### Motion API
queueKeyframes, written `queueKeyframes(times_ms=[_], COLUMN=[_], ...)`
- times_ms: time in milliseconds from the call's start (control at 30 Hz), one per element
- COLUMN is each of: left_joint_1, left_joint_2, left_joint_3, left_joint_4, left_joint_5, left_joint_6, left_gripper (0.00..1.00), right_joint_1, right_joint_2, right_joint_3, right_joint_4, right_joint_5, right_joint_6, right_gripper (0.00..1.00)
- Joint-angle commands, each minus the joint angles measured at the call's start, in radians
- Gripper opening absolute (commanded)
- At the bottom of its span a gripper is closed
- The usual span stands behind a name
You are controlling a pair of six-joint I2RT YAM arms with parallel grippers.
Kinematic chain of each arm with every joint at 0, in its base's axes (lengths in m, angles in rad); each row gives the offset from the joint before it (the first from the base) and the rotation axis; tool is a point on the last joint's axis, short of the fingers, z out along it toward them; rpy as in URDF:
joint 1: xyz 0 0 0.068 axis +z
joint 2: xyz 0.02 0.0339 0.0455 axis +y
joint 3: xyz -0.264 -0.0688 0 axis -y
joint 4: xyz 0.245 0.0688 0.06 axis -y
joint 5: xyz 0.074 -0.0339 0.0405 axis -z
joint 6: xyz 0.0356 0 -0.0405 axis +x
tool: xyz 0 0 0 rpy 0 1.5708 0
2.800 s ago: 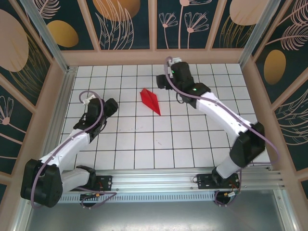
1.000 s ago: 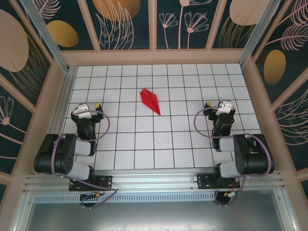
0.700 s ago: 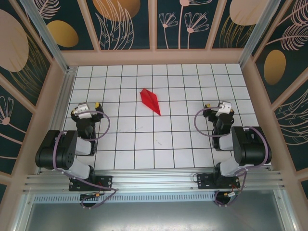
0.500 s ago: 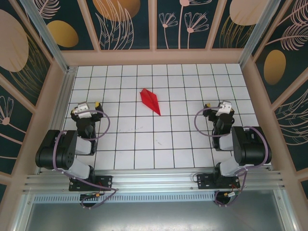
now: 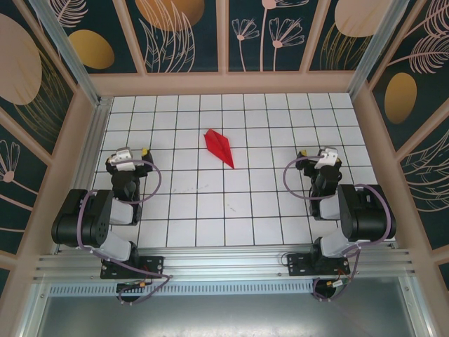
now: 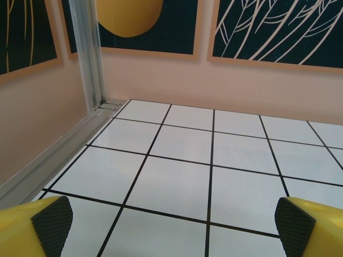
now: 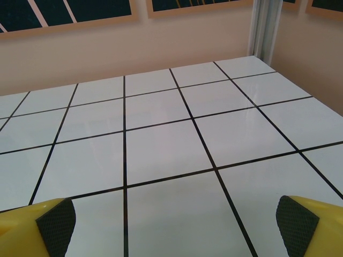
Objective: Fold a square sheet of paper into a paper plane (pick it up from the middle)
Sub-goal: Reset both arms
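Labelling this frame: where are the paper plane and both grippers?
paper plane (image 5: pixel 219 147), top external view, middle of its red body.
left gripper (image 6: pixel 173 225), left wrist view, midway between its fingertips.
right gripper (image 7: pixel 176 224), right wrist view, midway between its fingertips.

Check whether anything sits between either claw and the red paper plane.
Nothing visible does. The paper plane lies by itself on the tiled table, toward the far middle. The left claw and right claw sit open near their own bases, with bare white tiles between each of them and the plane.
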Motion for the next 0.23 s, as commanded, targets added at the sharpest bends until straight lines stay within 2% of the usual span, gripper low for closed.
queueKeyframes(times_ms=[0, 200], left_joint_1=[0.007, 0.007], left_joint_2=[0.008, 0.005], left_joint_3=[0.026, 0.021], left_joint_4=[-0.012, -0.007], left_joint_5=[0.027, 0.027], left_joint_6=[0.017, 0.017], left_gripper=[0.98, 0.99], right_joint_1=[-0.010, -0.009], right_joint_2=[0.007, 0.007], right_joint_3=[0.005, 0.004], right_joint_4=[0.047, 0.050], right_joint_5=[-0.024, -0.024], right_joint_6=[0.019, 0.019], right_gripper=[0.99, 0.99])
